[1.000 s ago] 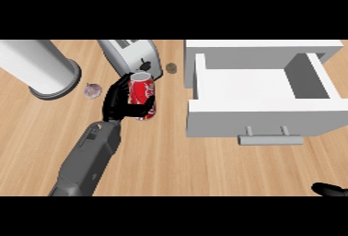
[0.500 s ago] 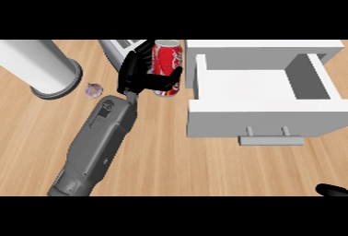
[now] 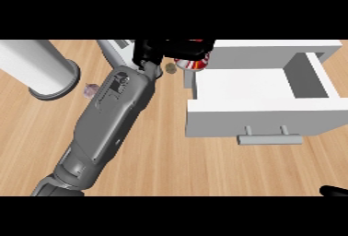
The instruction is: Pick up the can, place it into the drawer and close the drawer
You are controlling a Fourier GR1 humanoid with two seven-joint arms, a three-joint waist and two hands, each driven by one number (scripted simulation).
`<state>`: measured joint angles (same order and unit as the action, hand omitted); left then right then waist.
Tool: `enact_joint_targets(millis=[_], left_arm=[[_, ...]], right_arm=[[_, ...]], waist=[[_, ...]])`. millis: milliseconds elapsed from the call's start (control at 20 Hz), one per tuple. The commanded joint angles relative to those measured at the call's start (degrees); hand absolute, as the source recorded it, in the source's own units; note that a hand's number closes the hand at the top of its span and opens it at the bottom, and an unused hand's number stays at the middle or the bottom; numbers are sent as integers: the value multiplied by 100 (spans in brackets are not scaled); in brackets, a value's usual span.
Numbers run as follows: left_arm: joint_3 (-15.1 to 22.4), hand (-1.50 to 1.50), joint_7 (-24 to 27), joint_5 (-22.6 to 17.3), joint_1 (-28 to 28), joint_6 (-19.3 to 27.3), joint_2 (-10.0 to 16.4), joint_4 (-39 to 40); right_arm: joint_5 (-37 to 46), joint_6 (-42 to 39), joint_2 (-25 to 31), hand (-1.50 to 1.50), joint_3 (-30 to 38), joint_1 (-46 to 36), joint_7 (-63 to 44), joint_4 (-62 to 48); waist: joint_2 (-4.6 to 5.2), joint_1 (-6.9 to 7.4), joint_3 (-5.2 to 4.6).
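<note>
Gripping can (image 3: 192,63), left robot hand (image 3: 158,50) by drawer (image 3: 258,113) corner, white cylinder (image 3: 37,69) left

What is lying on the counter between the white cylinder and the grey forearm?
In the head view, one small purplish object lies between the white cylinder and the forearm.

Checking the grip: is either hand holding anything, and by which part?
The left hand holds the can, fingers curled round its side; much is hidden.
</note>
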<state>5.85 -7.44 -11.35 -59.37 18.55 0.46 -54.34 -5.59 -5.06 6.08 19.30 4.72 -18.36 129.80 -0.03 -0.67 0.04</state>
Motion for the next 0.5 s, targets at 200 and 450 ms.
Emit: enact_joint_targets(millis=[200, 450], left_arm=[[-95, 150, -303, -129, -1323, 250, -45, 933], [354, 150, -607, -586, -2338, 721, -45, 1712]], right_arm=[[-338, -95, 117, -150, 319, 56, 10, 65], [32, -60, 27, -150, -65, -122, 103, -125]], waist=[[19, -90, 0], [45, -203, 5]])
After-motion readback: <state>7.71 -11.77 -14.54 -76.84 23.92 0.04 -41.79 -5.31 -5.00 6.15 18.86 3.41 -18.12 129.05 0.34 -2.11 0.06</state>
